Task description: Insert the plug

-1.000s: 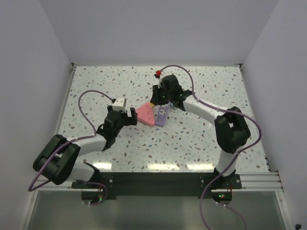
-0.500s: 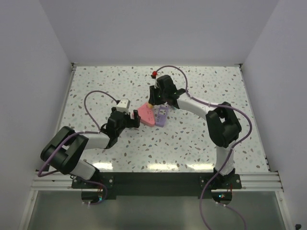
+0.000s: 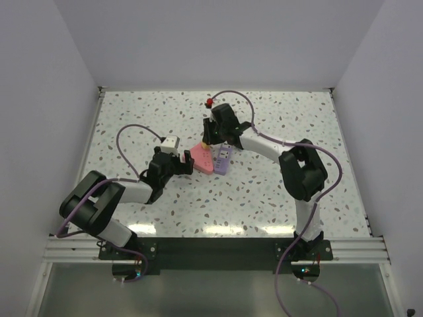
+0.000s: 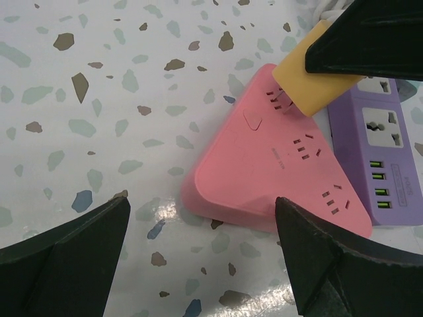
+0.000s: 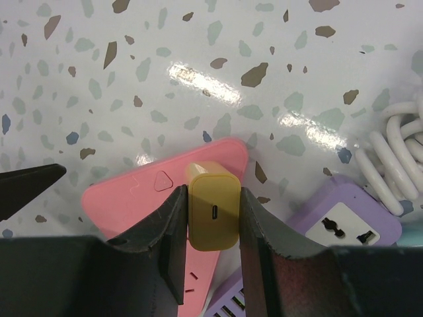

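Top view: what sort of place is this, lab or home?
Probably a robot lab test cell: speckled table boxed in by plain white walls, a left arm and right arm bolted to a rail at its near edge, a pink power strip.

Reaching the right arm far forward and inward from a raised elbow, clamping the right gripper tight on a yellow charger plug. Stretching the left arm low toward the centre, holding the left gripper spread wide.
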You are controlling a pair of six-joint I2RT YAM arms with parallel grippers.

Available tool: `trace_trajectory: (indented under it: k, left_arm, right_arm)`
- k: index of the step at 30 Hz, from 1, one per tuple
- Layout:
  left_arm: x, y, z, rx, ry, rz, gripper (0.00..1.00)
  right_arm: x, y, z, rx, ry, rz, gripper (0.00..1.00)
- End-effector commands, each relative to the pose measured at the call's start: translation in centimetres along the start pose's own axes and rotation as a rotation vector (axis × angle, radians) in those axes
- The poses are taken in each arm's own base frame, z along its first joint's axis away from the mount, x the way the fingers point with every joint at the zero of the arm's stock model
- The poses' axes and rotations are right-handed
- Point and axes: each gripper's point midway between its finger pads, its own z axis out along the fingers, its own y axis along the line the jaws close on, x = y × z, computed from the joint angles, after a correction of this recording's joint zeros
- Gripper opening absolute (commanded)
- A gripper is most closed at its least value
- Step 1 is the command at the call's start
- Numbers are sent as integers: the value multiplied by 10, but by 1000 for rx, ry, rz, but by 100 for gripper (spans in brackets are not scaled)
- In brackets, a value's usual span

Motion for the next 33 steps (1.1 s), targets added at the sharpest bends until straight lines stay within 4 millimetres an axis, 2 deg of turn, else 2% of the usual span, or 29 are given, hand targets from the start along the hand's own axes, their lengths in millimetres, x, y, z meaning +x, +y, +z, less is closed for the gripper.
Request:
trace_trajectory:
  k: [1,20,26,33]
  left_arm:
    - [-30,-8,9,27,-94,-25,96]
    - [-24,-8,20,35,-83,-24,96]
    - [-22,-8,21,39,-78,-25,96]
    - [-22,-7,20,35,-80,-29,96]
  right_arm:
    - [-14,5,0,17,-32,8,0]
    - [-11,5,6,56,-17,-7,0]
    - [3,7,9,62,18,-8,0]
    - [12,-1,7,124,35,-4,0]
